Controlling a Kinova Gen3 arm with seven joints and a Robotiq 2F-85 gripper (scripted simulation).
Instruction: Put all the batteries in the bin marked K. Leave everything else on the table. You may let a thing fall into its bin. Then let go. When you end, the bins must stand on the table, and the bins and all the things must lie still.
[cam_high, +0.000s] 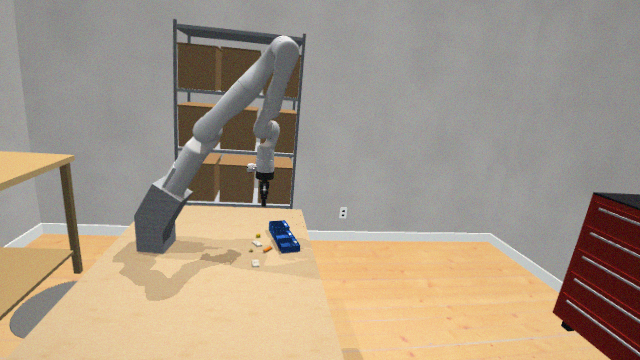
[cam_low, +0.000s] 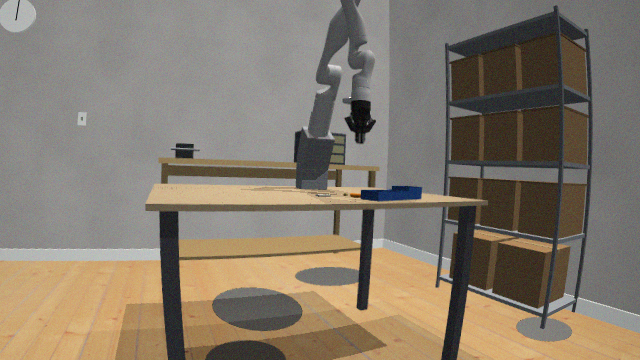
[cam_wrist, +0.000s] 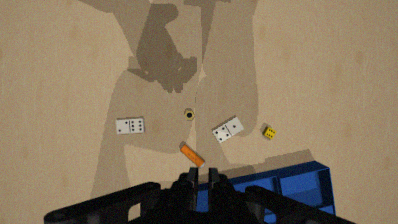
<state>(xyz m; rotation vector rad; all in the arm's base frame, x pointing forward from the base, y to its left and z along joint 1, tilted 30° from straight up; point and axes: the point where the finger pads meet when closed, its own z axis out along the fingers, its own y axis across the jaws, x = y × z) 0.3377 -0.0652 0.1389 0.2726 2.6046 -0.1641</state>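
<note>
Orange battery (cam_wrist: 192, 154) lies on the table at lower centre, beside the blue bin (cam_wrist: 295, 184), not yet binned. High above, the gripper (cam_wrist: 200, 175) is nearly closed, holding nothing.

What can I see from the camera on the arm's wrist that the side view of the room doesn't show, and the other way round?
Only the wrist view shows the small pieces clearly: two dominoes, a yellow die and a small dark ring. Only the side view shows the shelf of boxes, the table legs and the tool hanging shut high above the table. Both show the blue bin and an orange stick-like piece.
</note>
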